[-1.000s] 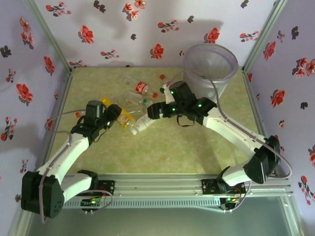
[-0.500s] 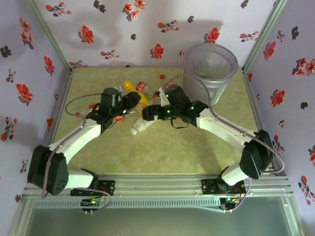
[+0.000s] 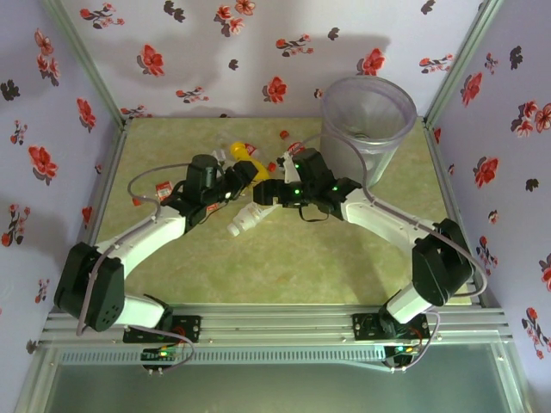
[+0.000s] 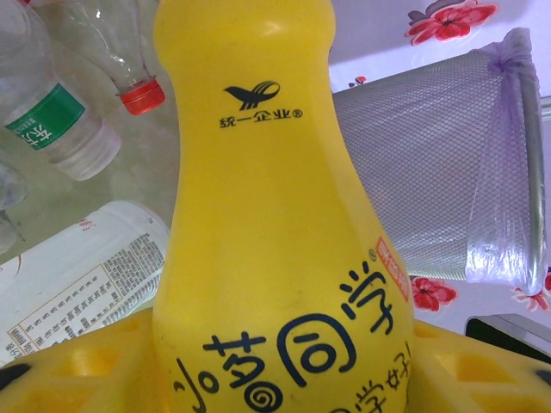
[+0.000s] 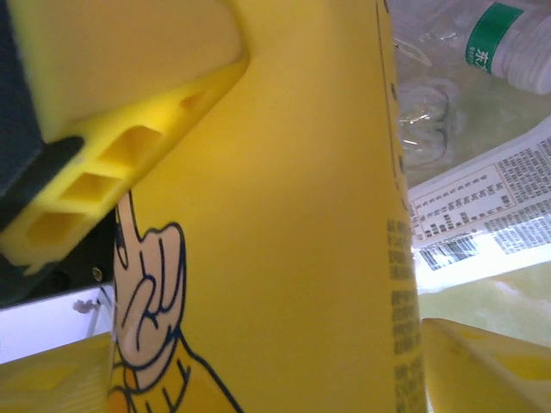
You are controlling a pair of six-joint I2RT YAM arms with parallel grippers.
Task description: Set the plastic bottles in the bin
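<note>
Yellow bottle (image 3: 242, 153) at centre of top view, left of bin (image 3: 349, 142), left gripper (image 3: 247, 170) clamped on it, right gripper (image 5: 275, 370) fingers straddling same bottle, contact unclear, white-labelled bottle (image 3: 245, 220) just below.

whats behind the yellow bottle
Past the yellow bottle lie a white-labelled bottle, a green-labelled bottle and a red-capped one, with the bin at right. Anything straight behind it is covered.
</note>
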